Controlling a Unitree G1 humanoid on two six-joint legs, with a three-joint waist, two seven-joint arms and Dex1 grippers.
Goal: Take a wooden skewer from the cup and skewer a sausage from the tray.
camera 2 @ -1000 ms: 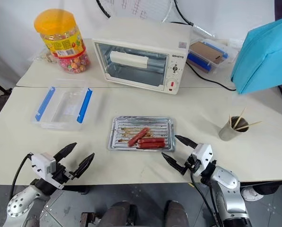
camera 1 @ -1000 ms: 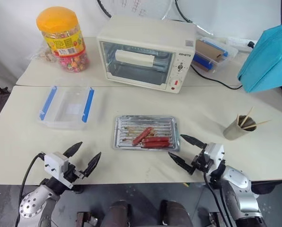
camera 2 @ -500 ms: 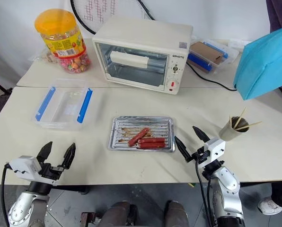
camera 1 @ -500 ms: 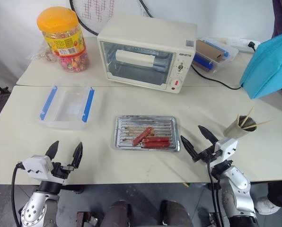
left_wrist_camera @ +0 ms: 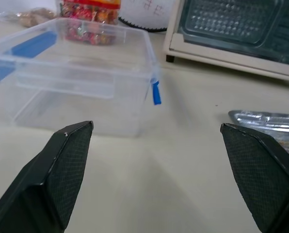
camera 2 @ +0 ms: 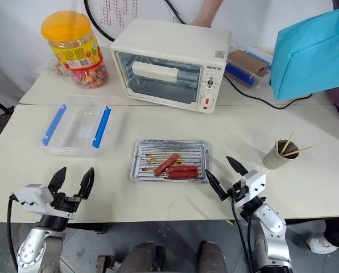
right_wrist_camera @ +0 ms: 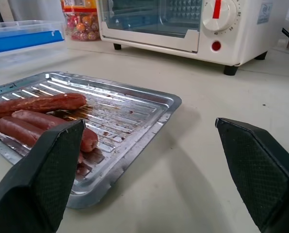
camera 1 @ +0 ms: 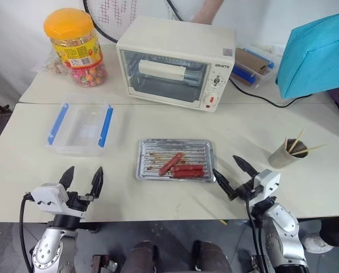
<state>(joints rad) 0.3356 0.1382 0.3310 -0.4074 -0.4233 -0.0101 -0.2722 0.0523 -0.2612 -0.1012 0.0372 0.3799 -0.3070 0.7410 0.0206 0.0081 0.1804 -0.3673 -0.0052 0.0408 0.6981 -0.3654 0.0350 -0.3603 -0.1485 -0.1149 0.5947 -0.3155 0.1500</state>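
A silver ribbed tray (camera 1: 201, 149) lies mid-table with three sausages (camera 1: 186, 169) on it. The grey-tan cup (camera 1: 281, 157) stands at the right, several wooden skewers (camera 1: 297, 140) sticking out of it. My right gripper (camera 1: 234, 175) is open just off the tray's right front corner, well left of the cup; the right wrist view shows the tray (right_wrist_camera: 154, 102) and sausages (right_wrist_camera: 38, 103) close ahead. My left gripper (camera 1: 82, 181) is open near the table's front left edge, holding nothing.
A clear plastic box with blue clips (camera 1: 80, 127) lies at the left. Behind are a white toaster oven (camera 1: 175, 62), an orange-lidded candy jar (camera 1: 75, 46) and a second clipped box (camera 1: 258, 63). A person holds a blue bag (camera 1: 317, 54) above the back right.
The right gripper moved slightly left toward the tray's corner. The left gripper rose a little. The blue bag was lifted up and leftward, and a person's arm now shows behind the oven.
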